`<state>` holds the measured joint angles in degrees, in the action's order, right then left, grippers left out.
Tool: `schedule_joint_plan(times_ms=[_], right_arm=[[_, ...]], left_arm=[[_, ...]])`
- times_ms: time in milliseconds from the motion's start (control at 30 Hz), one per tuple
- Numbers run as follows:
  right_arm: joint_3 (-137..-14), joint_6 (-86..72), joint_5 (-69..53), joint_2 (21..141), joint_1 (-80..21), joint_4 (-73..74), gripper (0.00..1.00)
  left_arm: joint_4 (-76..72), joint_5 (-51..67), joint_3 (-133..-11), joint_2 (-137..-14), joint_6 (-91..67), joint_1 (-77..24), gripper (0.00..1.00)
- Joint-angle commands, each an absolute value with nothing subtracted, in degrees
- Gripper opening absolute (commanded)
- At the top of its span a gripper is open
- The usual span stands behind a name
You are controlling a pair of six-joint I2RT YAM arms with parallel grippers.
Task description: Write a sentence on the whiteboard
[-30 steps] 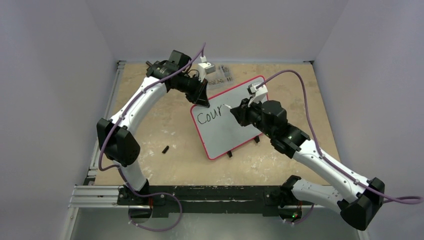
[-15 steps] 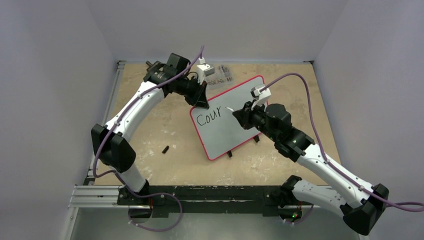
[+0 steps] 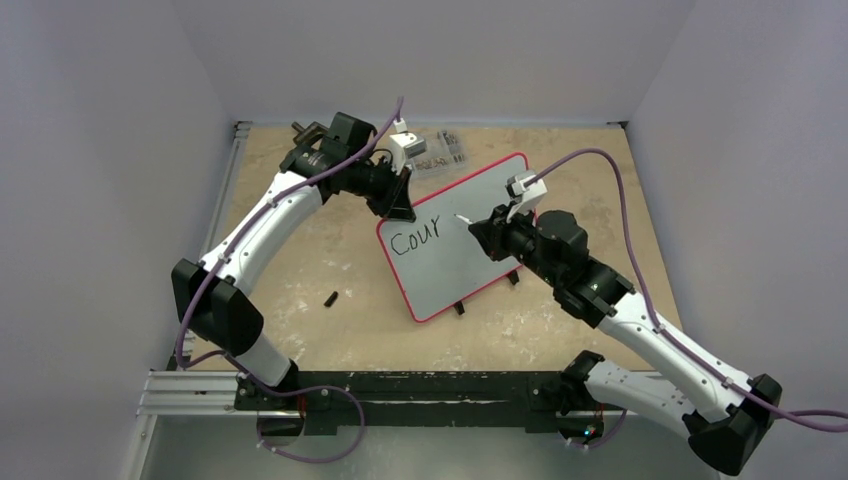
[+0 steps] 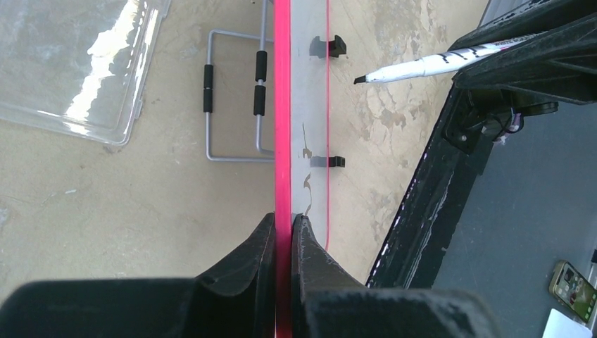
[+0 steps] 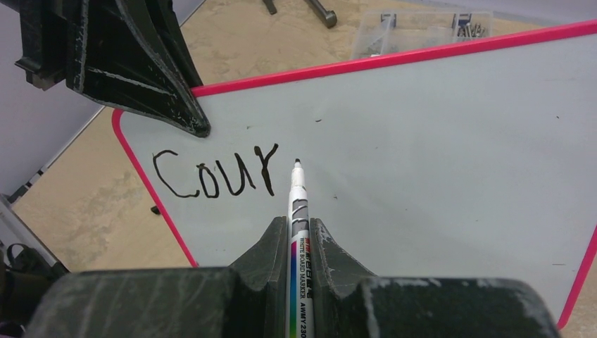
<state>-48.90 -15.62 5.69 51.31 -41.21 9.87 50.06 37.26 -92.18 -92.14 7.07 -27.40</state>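
The whiteboard [image 3: 460, 215] with its red-pink frame stands tilted on the table on two small black feet, with "Cour" written in black near its left end. My left gripper [image 3: 398, 208] is shut on the board's upper left frame edge [image 4: 282, 141]. My right gripper [image 3: 482, 228] is shut on a white whiteboard marker [image 5: 298, 211]. The marker's black tip [image 5: 298, 163] points at the board [image 5: 436, 141] just right of the "r"; I cannot tell whether it touches. The marker also shows in the left wrist view [image 4: 436, 63].
A clear plastic box [image 3: 440, 148] of small parts lies at the back behind the board, also in the left wrist view [image 4: 77, 63]. A grey wire stand [image 4: 236, 98] lies beside it. A small black cap [image 3: 331, 298] lies on the table left of the board.
The right gripper and marker have moved a little right and away from the "r". The left arm has shifted slightly left and the board's left end with it.
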Motion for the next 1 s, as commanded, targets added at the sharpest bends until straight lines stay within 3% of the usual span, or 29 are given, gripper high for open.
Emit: schedule_joint_plan(times_ms=[0,967], right_arm=[[-49.7,-13.8,6.8,52.3,-40.9,7.6,0.0],[-51.2,-12.7,2.6,58.9,-39.2,3.1,0.0]], left_arm=[[51.9,33.9,-93.6,-93.7,12.1,-27.8,0.0],[51.3,33.5,-93.6,-94.9,10.7,-27.8,0.0]])
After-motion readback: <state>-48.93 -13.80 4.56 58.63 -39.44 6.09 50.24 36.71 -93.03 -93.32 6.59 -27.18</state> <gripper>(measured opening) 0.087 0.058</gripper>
